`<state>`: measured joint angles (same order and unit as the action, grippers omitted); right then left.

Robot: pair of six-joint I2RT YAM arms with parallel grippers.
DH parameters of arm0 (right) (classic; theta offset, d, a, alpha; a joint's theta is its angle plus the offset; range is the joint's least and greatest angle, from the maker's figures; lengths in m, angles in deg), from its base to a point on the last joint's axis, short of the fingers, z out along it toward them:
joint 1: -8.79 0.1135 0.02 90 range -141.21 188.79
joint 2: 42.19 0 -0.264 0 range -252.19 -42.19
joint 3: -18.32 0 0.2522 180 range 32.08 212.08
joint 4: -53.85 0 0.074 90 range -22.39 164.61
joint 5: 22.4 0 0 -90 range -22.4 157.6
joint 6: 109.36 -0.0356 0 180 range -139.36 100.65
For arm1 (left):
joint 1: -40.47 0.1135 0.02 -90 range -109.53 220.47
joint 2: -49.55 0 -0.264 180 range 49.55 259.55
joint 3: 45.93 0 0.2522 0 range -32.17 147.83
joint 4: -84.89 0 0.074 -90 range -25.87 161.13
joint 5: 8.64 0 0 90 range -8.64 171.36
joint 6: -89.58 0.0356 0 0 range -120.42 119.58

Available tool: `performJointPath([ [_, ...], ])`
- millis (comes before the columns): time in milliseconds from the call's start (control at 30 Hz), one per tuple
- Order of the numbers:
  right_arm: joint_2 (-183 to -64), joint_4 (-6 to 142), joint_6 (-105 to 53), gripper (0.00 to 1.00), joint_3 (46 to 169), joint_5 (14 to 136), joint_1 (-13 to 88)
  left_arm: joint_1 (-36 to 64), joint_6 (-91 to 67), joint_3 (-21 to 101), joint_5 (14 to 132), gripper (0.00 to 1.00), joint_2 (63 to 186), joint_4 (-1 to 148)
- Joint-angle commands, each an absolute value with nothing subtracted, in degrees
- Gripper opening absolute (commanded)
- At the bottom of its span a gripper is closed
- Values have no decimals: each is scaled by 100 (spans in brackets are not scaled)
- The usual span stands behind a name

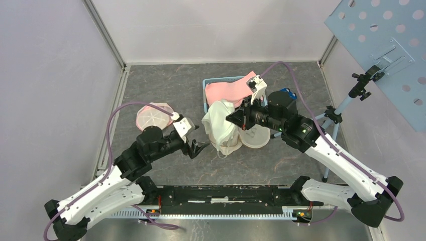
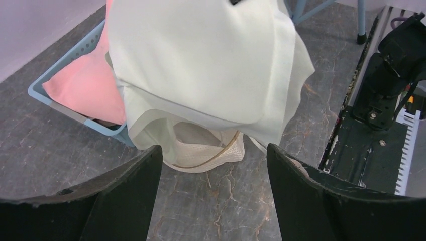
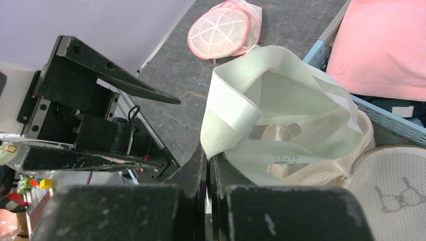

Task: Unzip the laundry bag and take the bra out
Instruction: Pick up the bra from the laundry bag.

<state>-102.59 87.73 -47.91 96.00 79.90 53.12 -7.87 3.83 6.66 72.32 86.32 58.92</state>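
**Bra held up by right gripper beside the white laundry bag**

Bra (image 1: 221, 123), cream-white with a wide band, hangs from the right gripper (image 3: 207, 160). That gripper's fingers are pressed together on the edge of the band, with no gap visible between them. The garment droops in loose folds above the grey table (image 1: 166, 80), at the near corner of the blue basket (image 1: 206, 91). Its lower folds fall over some cream mesh. I cannot tell whether that mesh belongs to the bag or to the bra itself.

The round white mesh laundry bag (image 1: 256, 136) lies on the table just right of the hanging bra, under the right wrist. A small bra icon is printed on its face.

The left gripper (image 1: 200, 148) hovers just left of the bra with its fingers spread wide and nothing between them. In its own camera the bra fills the view ahead.

A pink cloth (image 1: 228, 91) lies in the basket. A second, pink mesh bag (image 1: 152, 115) sits on the table to the left, apart from the rest.
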Motion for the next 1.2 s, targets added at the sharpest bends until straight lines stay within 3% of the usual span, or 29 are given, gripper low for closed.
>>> performJointPath([
  [0, -10268, 8308, -5154, 0, 9643, 8045, 5295, -1130, 843, 1004, 7855, 82, 8807, 5926],
  [167, -10314, 8076, -5419, 0, 9424, 8043, 5299, -2052, 712, 1905, 9518, 80, 9841, 5004],
  [533, -10292, 7904, -5534, 0, 9303, 7760, 5300, -2844, 761, 2174, 10122, 86, 9982, 5514],
  [800, -10223, 7658, -5766, 0, 9121, 7836, 5300, -3671, 1540, 2615, 12270, 86, 11128, 5767],
  [1000, -10161, 7662, -5783, 0, 9084, 7863, 5299, -3734, 1713, 2615, 13211, 72, 11105, 6241],
  [1100, -10183, 7598, -5786, 0, 9063, 7989, 5299, -3730, 1681, 2558, 13135, 65, 11003, 6324],
  [1167, -10187, 7503, -5811, 0, 9015, 8103, 5298, -3731, 1605, 2578, 13070, 54, 11036, 6228],
])
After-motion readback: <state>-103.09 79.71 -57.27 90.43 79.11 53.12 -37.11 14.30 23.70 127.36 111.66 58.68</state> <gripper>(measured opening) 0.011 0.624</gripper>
